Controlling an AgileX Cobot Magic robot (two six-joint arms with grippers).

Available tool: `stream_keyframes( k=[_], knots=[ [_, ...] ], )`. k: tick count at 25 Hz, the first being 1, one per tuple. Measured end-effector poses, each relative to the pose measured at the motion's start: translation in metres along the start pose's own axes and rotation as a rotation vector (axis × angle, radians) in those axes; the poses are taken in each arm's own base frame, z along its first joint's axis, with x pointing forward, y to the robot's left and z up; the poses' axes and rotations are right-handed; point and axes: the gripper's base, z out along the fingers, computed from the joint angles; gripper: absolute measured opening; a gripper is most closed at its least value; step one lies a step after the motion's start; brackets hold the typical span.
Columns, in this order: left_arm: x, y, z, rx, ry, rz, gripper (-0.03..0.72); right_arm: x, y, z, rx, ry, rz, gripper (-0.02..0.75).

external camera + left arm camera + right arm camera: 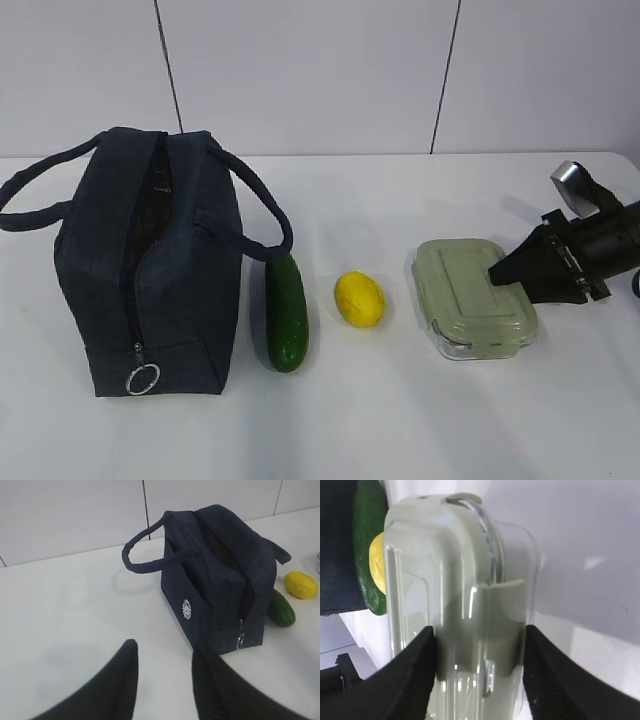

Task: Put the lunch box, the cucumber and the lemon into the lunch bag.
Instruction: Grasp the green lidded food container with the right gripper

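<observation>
The navy lunch bag (150, 270) stands at the left, its zipper open along the top and the ring pull low on the front end; it also shows in the left wrist view (220, 575). The dark green cucumber (286, 312) lies just right of the bag, then the yellow lemon (360, 298), then the lunch box (465, 295) with its sage-green lid. My right gripper (500, 275) is part open around the box's right end; in the right wrist view the fingers (479, 635) are on either side of the box (450, 580), not yet gripping it. My left gripper (162, 650) is open and empty above bare table left of the bag.
The white table (400, 420) runs to a pale panelled wall behind. The bag's two loop handles (255, 205) hang out to either side. The cucumber (281, 611) and lemon (300, 584) lie close beside the bag's right side.
</observation>
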Motion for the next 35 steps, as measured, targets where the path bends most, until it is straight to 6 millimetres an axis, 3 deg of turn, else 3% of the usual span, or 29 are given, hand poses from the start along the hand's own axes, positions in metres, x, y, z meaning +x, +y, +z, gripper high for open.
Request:
stream_keyframes(
  k=[35],
  knots=[
    [0.0000,0.0000,0.0000,0.000,0.000,0.000,0.264,-0.0003,0.0002,0.0000,-0.002,-0.003,0.002,0.354]
  ],
)
